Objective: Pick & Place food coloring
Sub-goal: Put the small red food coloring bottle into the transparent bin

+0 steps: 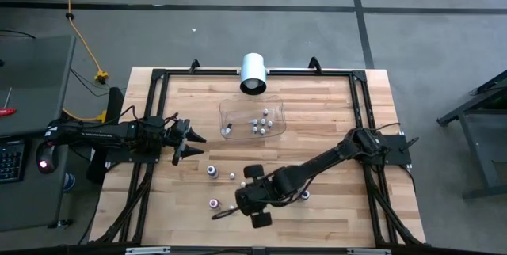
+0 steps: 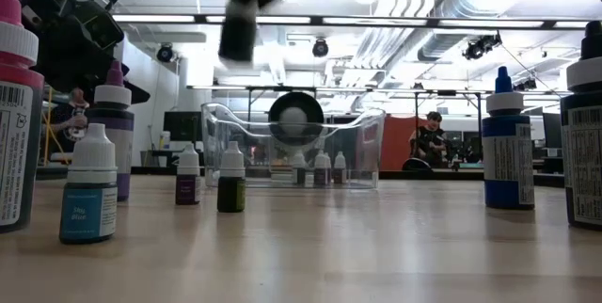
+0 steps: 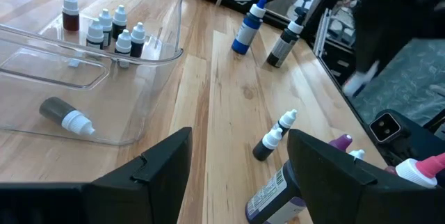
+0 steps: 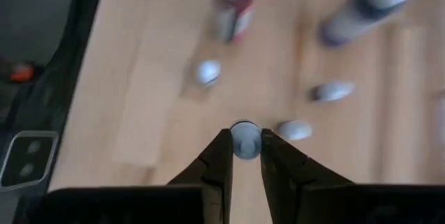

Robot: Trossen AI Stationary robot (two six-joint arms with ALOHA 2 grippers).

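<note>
Food coloring bottles stand in the clear tray [image 1: 238, 108], a cluster of small ones [image 1: 261, 123] [image 3: 111, 29], and one lies on its side there [image 3: 66, 116]. Others stand on the wood near the table's near edge [image 1: 211, 171] [image 1: 213, 203] [image 1: 305, 196]. My right gripper [image 1: 249, 196] [image 4: 245, 137] hangs over these loose bottles, shut on one small bottle. In the low view it is a dark blur high up [image 2: 237, 35]. My left gripper [image 1: 194, 138] [image 3: 236, 140] is open, left of the tray, touching nothing. My right gripper pinches a small food coloring bottle by a round white part [image 4: 245, 140] between its two fingertips [image 4: 221, 151]. The fingers slant down toward the table's near left. The bottle is lifted clear of the wood; the rest of its body is hidden behind the white part.
A large white cylinder [image 1: 253, 73] lies at the far edge behind the tray. Taller bottles stand on the table: blue [image 3: 248, 26] [image 2: 508, 143], dark [image 3: 285, 43], purple [image 3: 278, 196] and pink-capped [image 2: 14, 105]. Black frame rails [image 1: 150, 112] border the table. People show in the room behind [image 2: 430, 138].
</note>
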